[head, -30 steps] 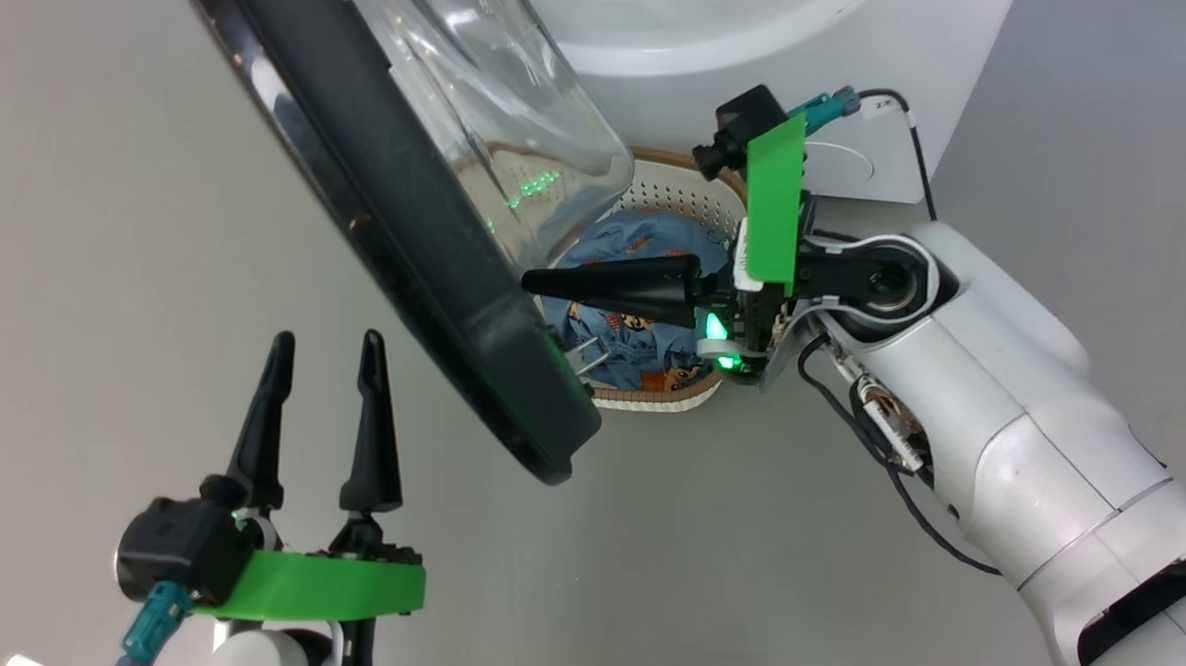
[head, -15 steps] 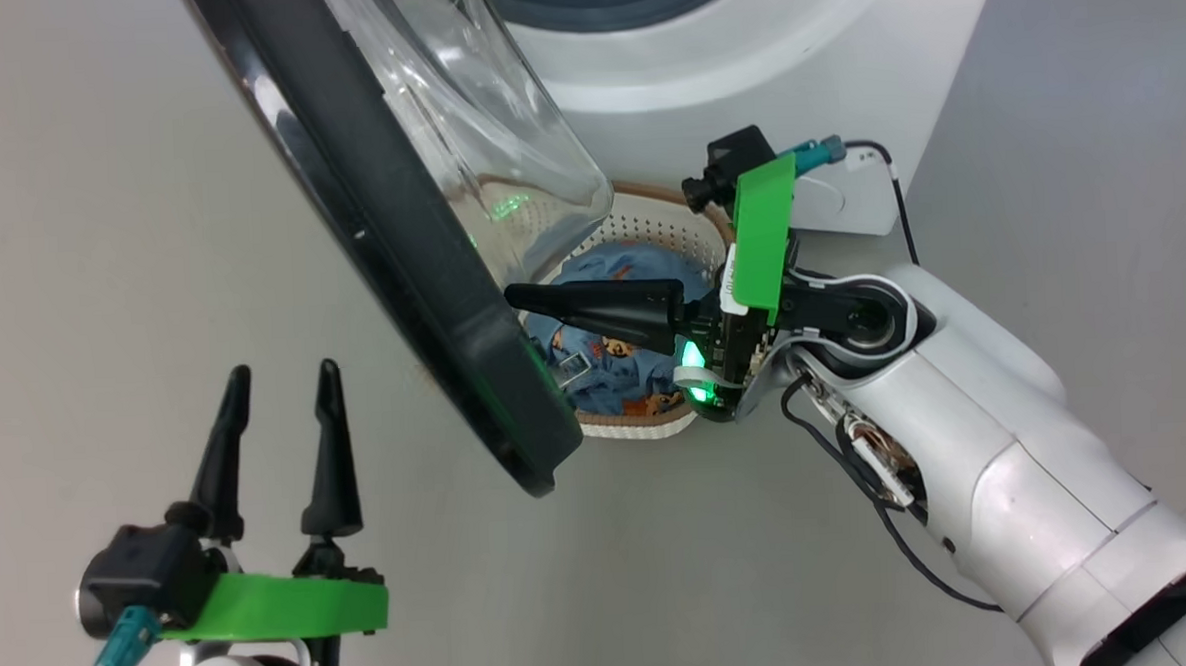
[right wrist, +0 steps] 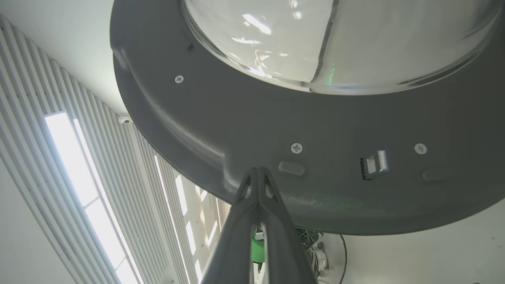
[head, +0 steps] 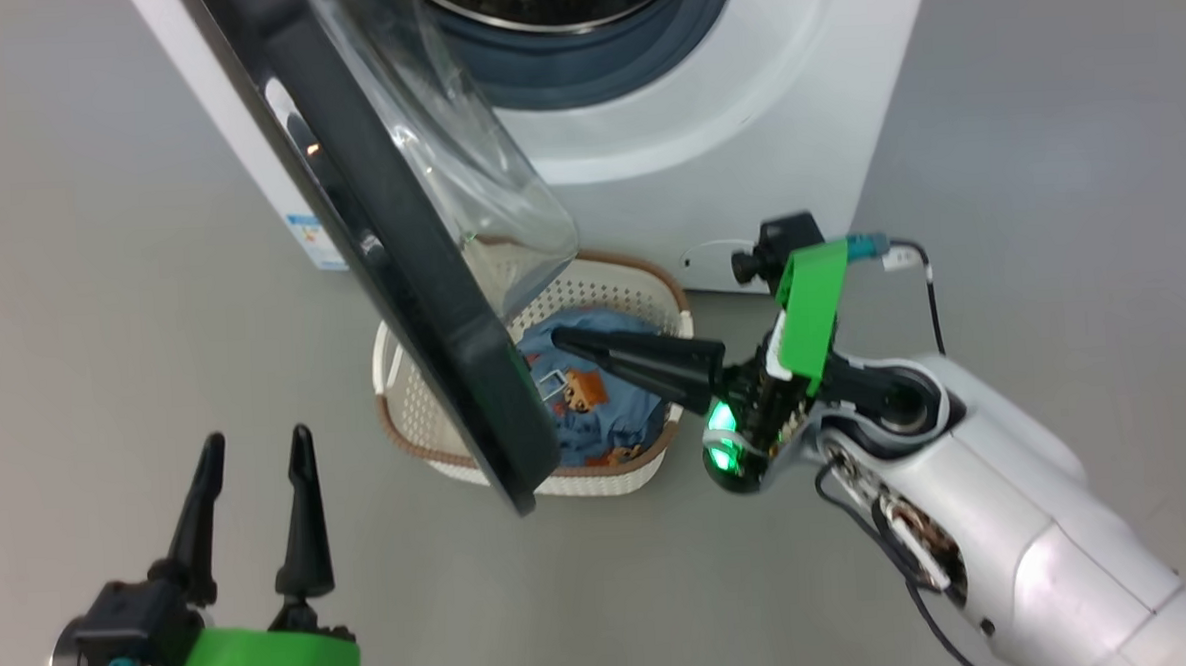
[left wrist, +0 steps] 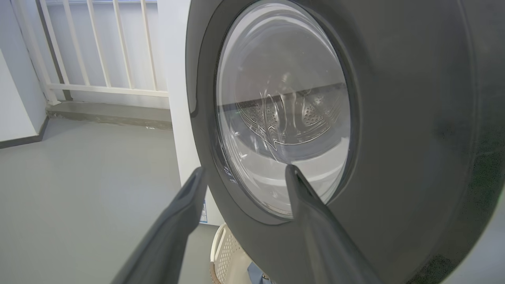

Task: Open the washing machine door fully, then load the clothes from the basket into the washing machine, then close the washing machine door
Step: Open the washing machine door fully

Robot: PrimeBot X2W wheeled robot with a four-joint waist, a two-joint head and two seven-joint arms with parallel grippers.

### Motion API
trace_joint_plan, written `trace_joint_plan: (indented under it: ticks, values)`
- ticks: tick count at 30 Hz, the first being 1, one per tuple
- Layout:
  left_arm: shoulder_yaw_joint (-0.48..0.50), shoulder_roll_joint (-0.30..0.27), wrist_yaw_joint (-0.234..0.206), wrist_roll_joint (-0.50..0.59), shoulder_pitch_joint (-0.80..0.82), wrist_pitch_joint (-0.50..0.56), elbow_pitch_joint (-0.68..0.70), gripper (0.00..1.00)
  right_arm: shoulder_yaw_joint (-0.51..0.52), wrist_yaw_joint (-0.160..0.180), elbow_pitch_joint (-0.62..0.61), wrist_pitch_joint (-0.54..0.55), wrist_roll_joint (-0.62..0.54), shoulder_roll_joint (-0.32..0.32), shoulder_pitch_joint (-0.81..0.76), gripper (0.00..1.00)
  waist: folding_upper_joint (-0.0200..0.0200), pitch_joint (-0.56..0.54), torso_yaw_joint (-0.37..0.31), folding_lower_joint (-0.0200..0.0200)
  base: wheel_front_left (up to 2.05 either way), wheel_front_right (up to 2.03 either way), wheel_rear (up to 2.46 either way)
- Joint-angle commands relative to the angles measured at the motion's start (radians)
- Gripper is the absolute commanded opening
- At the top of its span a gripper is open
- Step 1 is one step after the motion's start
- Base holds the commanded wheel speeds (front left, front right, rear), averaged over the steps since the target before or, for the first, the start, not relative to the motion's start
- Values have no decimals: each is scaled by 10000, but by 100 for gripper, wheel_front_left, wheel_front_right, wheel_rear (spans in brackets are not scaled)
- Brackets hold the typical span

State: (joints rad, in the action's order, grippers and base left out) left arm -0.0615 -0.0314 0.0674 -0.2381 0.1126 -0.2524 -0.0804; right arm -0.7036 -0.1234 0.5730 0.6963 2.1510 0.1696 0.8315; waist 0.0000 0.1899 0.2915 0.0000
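The right end effector [head: 567, 340], closed, is just clear of the inner rim of the washing machine door [head: 406, 281], which stands part-open over the basket [head: 407, 426] of clothes [head: 597, 418]: the door-opening step, likely needing an outward push to swing it wide.

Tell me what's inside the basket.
Blue bear-print clothes lie in the basket. The open washing machine door covers part of it, so anything there is hidden.

The washing machine [head: 744, 116], a white front-loader, stands with its steel drum exposed. The washing machine door [head: 416, 301], black-rimmed with a bulging clear glass bowl, swings out from the machine's left side, partly open. The basket [head: 599, 481], cream and perforated with a brown rim, sits just in front of the machine, partly under the door. The clothes [head: 596, 408], blue with orange bears, lie crumpled inside it.
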Motion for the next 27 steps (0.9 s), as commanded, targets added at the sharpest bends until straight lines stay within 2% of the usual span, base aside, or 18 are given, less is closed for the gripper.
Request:
trace_joint_plan:
  ticks: [1,12,22,23,24,25,27]
  values:
    - [393,-189,103,98,-84,-94,163,100,-28,-73,-399,-142,205,-87,-381,0,0,-383,-340,0,0,0,0]
    - [611,-189,249,241,-789,-94,296,100,-31,-73,-1399,-898,640,431,-1757,0,0,-1087,-1070,0,0,0,0]
    - [597,-189,271,194,-1047,-94,385,100,62,-73,-2145,-1563,769,871,-2708,0,0,-1349,-1382,0,0,0,0]
    - [594,-189,255,165,-1074,-94,392,100,201,-73,-2299,-1827,750,907,-2876,19,0,-1381,-1435,0,0,0,0]
    - [601,-189,245,151,-1093,-94,389,100,271,-73,-2380,-1936,734,918,-2972,47,0,-1417,-1467,0,0,0,0]
    - [617,-189,236,147,-1120,-94,392,100,316,-73,-2466,-2041,657,944,-3060,100,0,-1452,-1507,0,0,0,0]
    - [653,-189,212,145,-1184,-94,422,100,474,-73,-2668,-2299,458,970,-3250,100,0,-1499,-1592,0,0,0,0]
